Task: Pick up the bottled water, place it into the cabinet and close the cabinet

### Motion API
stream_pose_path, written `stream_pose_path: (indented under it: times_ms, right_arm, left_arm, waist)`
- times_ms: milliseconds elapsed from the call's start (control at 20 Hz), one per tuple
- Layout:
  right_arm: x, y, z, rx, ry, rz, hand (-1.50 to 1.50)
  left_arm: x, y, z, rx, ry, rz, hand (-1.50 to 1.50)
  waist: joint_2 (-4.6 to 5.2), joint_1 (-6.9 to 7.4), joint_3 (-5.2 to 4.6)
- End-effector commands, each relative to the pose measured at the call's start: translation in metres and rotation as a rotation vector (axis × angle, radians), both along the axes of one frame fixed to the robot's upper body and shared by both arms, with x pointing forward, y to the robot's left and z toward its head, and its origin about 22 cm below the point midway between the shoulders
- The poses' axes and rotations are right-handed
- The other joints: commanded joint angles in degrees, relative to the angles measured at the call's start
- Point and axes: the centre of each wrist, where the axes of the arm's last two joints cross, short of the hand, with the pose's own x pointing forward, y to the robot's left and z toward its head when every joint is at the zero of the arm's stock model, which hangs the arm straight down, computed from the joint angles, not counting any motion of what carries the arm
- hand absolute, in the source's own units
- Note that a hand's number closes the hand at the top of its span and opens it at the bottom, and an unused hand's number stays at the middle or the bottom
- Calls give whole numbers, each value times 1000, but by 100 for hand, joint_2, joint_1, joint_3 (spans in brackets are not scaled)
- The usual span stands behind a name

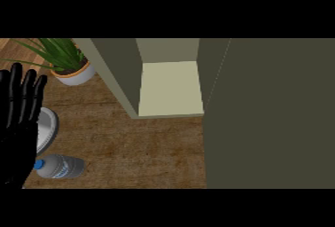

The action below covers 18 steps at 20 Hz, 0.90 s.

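The bottled water (60,166) stands upright on the brown counter at the lower left, blue cap pointing up. My left hand (20,119) stands at the left edge, fingers straight and up, open and holding nothing; its palm shows just left of the bottle's cap end. The olive cabinet (268,115) fills the right half, its door swung open, and a pale shelf (171,88) shows inside the opening at the top centre. My right hand does not show.
A potted plant (68,62) in a white pot stands at the upper left. A grey plate (46,128) sits partly behind my left hand. Brown counter (144,146) lies between the bottle and the cabinet.
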Motion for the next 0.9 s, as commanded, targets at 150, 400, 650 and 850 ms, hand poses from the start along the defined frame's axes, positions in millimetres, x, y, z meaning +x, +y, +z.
stream_pose_path:
  times_ms: [150,400,650,850]
  right_arm:
    - [-32,-7,7,54,-37,-35,-150]
    - [-43,5,-19,116,241,48,-150]
    - [-83,6,-2,137,273,87,-150]
    - [-111,10,31,127,261,70,-150]
  left_arm:
    - [-21,60,14,50,-46,-224,-150]
    - [-48,81,-31,-53,262,-328,-150]
    - [-82,113,-8,-26,274,-338,-150]
    - [-105,118,-5,-39,319,-313,-150]
  waist:
    - [88,218,-153]
    - [88,313,-155]
    - [84,230,-143]
    - [89,231,-144]
